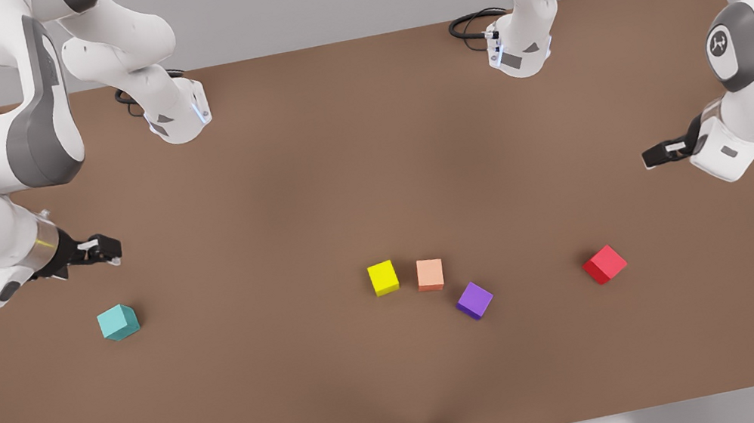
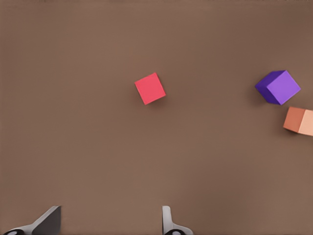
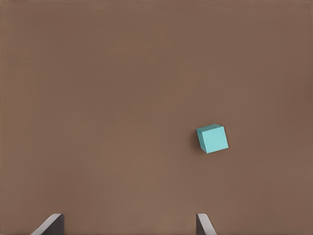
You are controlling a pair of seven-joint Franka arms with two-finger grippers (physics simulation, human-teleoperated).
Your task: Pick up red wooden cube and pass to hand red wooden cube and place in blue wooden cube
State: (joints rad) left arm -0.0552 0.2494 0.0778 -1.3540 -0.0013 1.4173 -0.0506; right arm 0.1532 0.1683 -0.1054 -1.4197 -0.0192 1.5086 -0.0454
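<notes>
No readable text, plain-faced cubes, bare brown table [image 1: 369, 167], arms carry only small unreadable markings

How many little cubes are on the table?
5. Teal wooden cube at the front view's left; yellow cube, salmon-orange cube, purple cube mid-table; red wooden cube right.

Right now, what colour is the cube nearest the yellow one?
Salmon-orange cube, beside the yellow cube; the front view shows it best.

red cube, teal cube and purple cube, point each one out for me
red wooden cube [image 1: 604, 264], front view, on its top face
blue wooden cube [image 1: 118, 321], front view, where its top and front faces meet
purple cube [image 1: 474, 299], front view, on its top face
</notes>
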